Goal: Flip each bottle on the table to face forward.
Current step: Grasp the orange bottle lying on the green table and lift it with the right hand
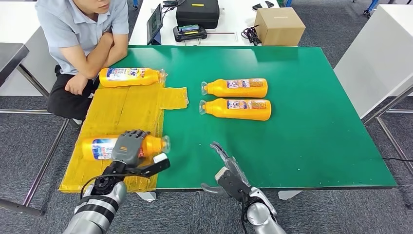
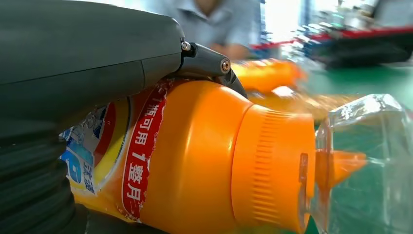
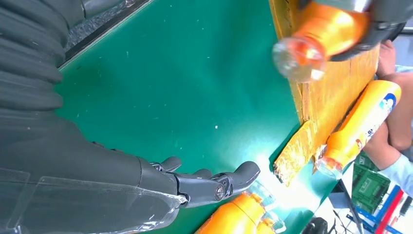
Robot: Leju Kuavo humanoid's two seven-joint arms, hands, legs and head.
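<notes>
Lowest in the head view, my left hand [image 1: 129, 147] grips the near bottle [image 1: 100, 148] in the air above the yellow mat [image 1: 122, 112] at lower left, while my right hand [image 1: 229, 168] hovers open-fingered over the green table [image 1: 316, 136] at bottom centre. I see 1 bottle [image 1: 130, 76] at upper left by a seated person [image 1: 80, 34] and 2 bottles [image 1: 236, 99] side by side at centre.
</notes>
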